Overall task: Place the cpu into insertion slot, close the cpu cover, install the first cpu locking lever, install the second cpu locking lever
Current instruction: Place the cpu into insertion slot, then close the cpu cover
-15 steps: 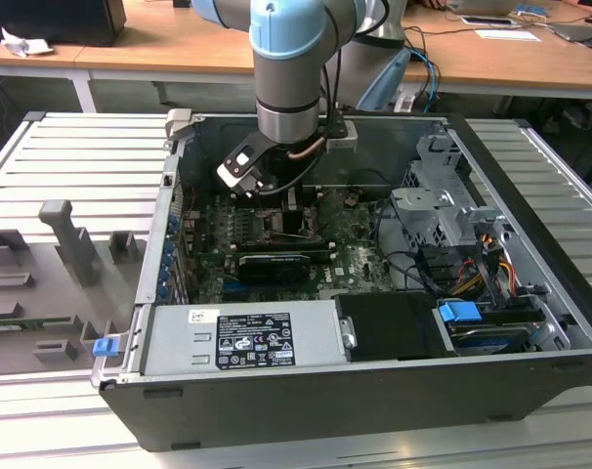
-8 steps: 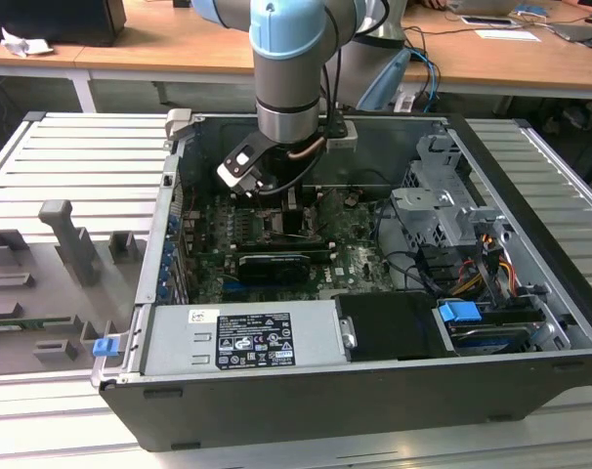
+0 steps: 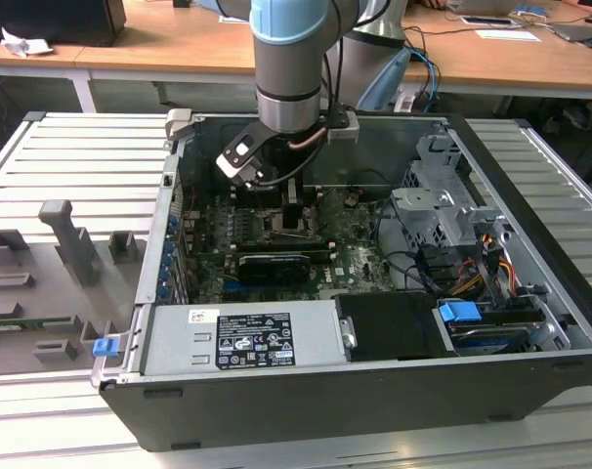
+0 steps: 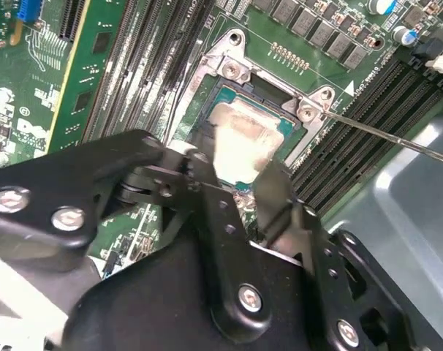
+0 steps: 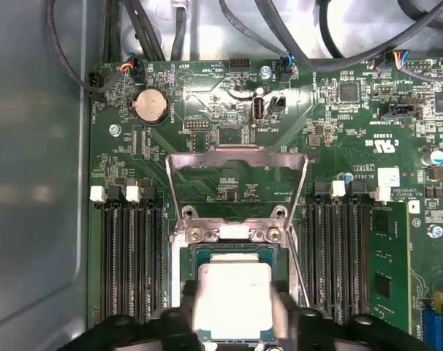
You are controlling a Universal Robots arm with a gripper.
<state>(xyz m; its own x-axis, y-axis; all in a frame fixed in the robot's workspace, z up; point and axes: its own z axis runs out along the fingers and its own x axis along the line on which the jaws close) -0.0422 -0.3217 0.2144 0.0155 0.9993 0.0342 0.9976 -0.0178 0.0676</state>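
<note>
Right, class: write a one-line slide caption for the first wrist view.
Open jaws flank the chip in the socket, its cover frame swung open.

Probably a lab: slatted metal bench (image 3: pixel 81 156), wooden desks (image 3: pixel 179 44) behind.

Bright even light, glare whitening the cpu (image 5: pixel 232 298)

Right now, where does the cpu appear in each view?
Exterior view: hidden under the pincer.
Second wrist view: the cpu between the pincer's open jaws, at the insertion slot.
First wrist view: the cpu between the pincer's open jaws, beside the open cpu cover.
Shared landmark: the pincer.
</note>
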